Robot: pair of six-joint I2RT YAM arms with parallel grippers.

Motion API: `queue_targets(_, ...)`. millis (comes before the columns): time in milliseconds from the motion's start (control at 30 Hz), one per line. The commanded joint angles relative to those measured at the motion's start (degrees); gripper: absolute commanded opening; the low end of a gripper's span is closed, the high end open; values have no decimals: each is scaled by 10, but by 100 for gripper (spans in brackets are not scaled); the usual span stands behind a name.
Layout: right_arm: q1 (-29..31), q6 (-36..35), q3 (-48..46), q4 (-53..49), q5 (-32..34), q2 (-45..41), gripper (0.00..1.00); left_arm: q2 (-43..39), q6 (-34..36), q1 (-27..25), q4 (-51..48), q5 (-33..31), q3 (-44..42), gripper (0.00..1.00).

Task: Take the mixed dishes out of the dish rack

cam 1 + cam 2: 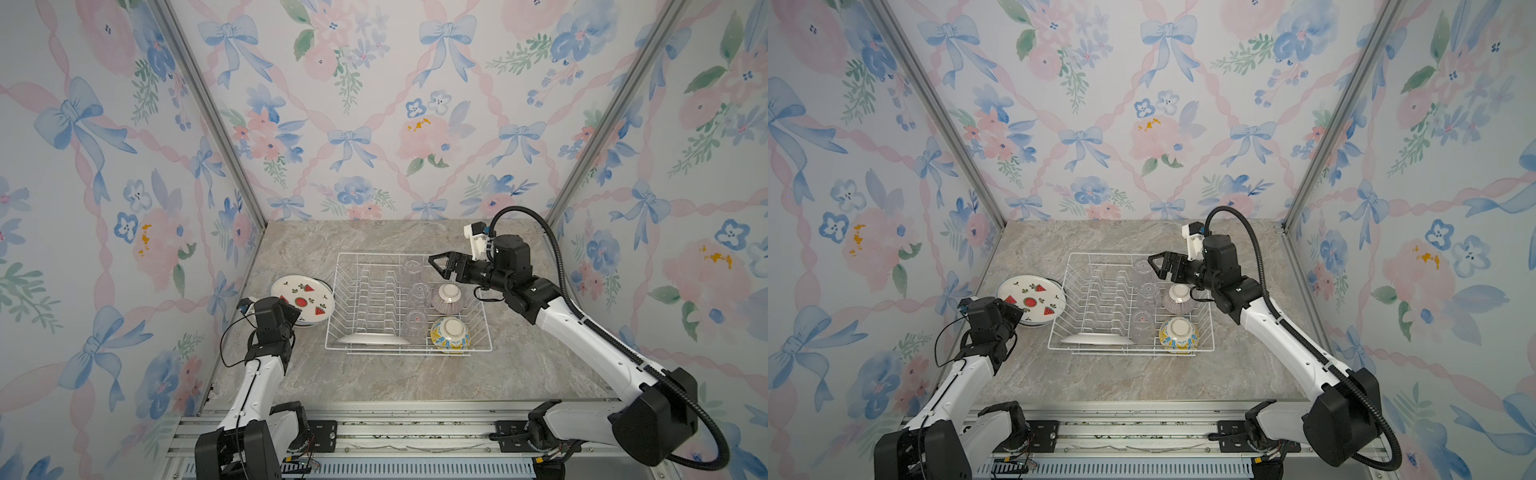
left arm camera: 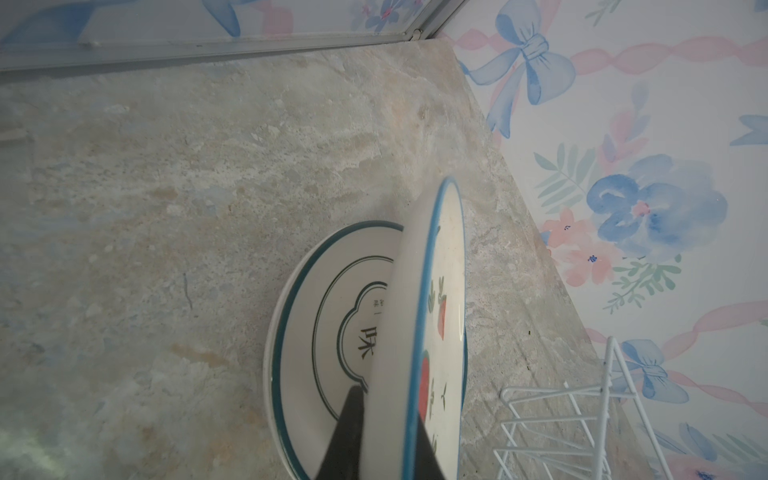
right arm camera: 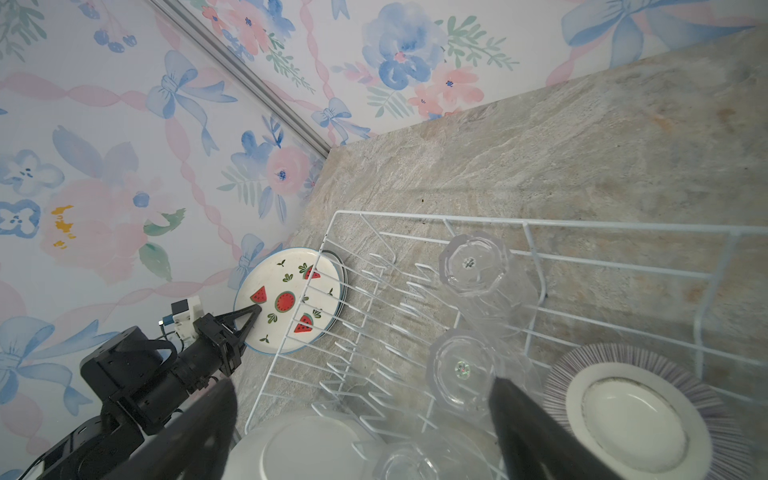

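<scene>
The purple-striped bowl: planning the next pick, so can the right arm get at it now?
Probably yes. The right gripper hangs open just beyond the purple-striped bowl, which sits upside down in the dish rack with nothing over it.

Both top views looked down from high above the near edge of the table [image 1: 374,382], sharing the whole scene. The left wrist view sat close against the watermelon plate [image 2: 440,332]; the right wrist view crossed the dish rack [image 3: 525,226] toward it.
</scene>
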Motion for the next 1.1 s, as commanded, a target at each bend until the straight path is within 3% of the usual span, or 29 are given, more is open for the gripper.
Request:
queue_targets(0,8,-11,16,-14,3,6,97,12,14,6,72,50,30,0)
queue_targets(300,13,-17,19,-15,8,9,97,40,16,22,75,81,28,0)
queue_targets(667,15,-16,23,-12,8,20,97,51,42,44,42,102,17,45)
queue_targets(767,15,-15,22,-11,8,22,97,53,51,46,32,105,17,52)
queue_targets(833,16,-13,21,-9,8,22,97,54,56,46,26,106,18,64)
queue_targets(933,17,-12,19,-4,7,23,97,57,67,47,12,106,22,94)
queue_targets(967,18,-12,18,-5,8,23,97,59,74,47,3,104,27,98)
queue_targets(1067,19,-10,17,-4,7,25,97,70,92,47,-21,101,42,98)
